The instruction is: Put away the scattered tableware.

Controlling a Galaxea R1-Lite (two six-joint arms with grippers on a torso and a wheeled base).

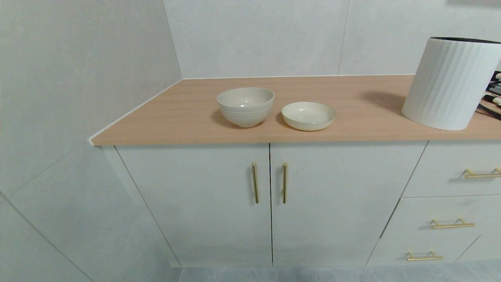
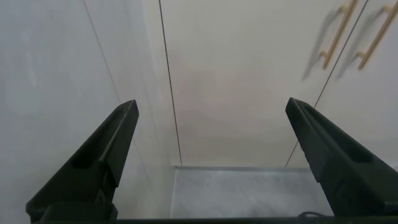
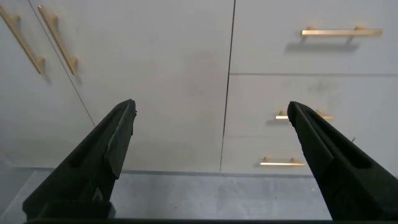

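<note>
At frame centre in the head view, on the wooden countertop [image 1: 176,117]: 2 cream bowls side by side, near but not touching. Left of the pair, a deep ribbed bowl [image 1: 245,106], upright; right of it, a shallow bowl [image 1: 309,115], also upright. At the right edge, on the same top, a tall white ribbed container [image 1: 450,84], well apart from the bowls, with dark utensils [image 1: 494,102] just behind, too small to name. Below the bowls, 2 closed cabinet doors [image 1: 195,203] with vertical gold handles [image 1: 255,183]; lower right, 3 drawers [image 1: 442,172] with horizontal handles. Left gripper [image 2: 211,104]: fingers spread wide, low before a cabinet door, near the floor [image 2: 236,193]. Right gripper [image 3: 211,104]: fingers spread wide likewise, before the doors and drawers.
</note>
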